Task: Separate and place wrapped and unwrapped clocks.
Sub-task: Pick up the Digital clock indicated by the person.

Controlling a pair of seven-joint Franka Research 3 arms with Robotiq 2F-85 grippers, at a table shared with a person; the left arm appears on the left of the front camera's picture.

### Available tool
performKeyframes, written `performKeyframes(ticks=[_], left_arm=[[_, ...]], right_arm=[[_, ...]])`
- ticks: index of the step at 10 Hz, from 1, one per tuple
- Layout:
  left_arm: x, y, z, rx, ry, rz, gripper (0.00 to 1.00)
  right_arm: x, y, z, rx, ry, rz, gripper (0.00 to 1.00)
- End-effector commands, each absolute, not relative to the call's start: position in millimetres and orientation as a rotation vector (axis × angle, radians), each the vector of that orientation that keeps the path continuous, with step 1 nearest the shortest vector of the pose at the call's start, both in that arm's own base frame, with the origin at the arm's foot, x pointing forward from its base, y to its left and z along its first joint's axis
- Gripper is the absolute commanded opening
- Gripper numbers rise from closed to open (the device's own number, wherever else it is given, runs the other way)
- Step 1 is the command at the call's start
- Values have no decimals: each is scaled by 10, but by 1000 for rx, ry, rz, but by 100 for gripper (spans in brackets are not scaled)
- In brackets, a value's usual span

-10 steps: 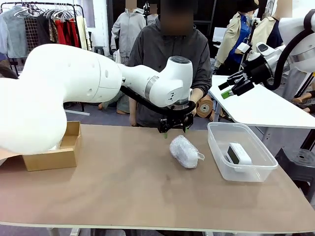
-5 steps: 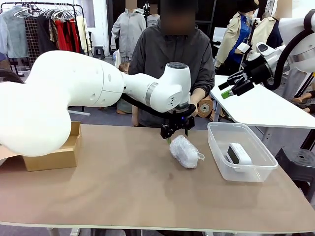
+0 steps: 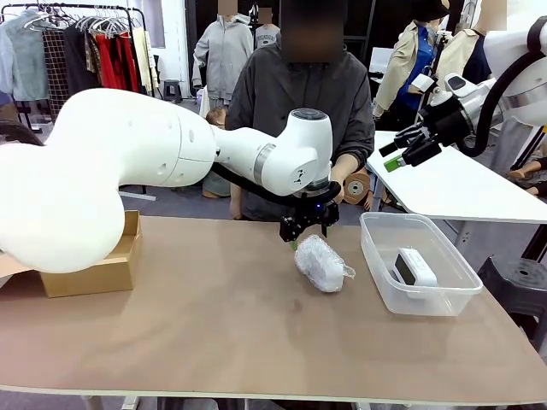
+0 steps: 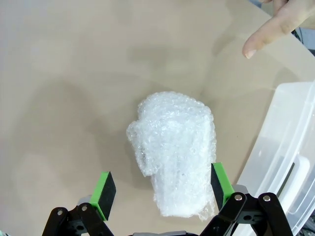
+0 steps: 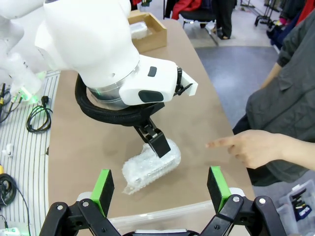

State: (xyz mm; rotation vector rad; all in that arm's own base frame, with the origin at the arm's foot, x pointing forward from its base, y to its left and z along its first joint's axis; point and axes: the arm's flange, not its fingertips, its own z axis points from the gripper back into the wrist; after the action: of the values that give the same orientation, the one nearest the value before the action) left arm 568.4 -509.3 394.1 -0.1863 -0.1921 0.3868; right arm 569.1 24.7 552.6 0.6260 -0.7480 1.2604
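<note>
A wrapped clock [image 3: 320, 263], a whitish bubble-wrap lump, lies on the brown table right of centre. My left gripper [image 3: 308, 234] hangs just over its far end, open. In the left wrist view the wrapped clock [image 4: 174, 147] sits between the green pads [image 4: 103, 189], the left one clear of it, the right one close against the wrap. A bare white clock [image 3: 414, 267] with a dark screen lies in the clear tub [image 3: 376, 256]. My right gripper [image 3: 397, 154] is open, high in the air at the right. Its own view looks down on the wrapped clock [image 5: 150, 167] past its open gripper [image 5: 160, 189].
A person stands at the far side, one finger [image 4: 266, 32] pointing down at the table near the tub [image 4: 290, 147]; the hand [image 5: 248, 147] is close to the lump. A cardboard box [image 3: 102, 269] sits at the table's left end, with a whitish lump [image 5: 139, 29] in it.
My left gripper has come down and a little to the right, to just above the far end of the wrapped clock. The right arm has stayed still.
</note>
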Motion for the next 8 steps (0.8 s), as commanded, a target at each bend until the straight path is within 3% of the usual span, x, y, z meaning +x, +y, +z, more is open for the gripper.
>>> performKeyframes(ticks=[1, 8], left_arm=[[5704, -5264, 3988, -190, -190, 408, 100], [5719, -5524, 3797, -177, -137, 461, 100]], right_arm=[[5689, 244, 5539, 625, -750, 1266, 100], [5689, 244, 5539, 625, -750, 1266, 100]])
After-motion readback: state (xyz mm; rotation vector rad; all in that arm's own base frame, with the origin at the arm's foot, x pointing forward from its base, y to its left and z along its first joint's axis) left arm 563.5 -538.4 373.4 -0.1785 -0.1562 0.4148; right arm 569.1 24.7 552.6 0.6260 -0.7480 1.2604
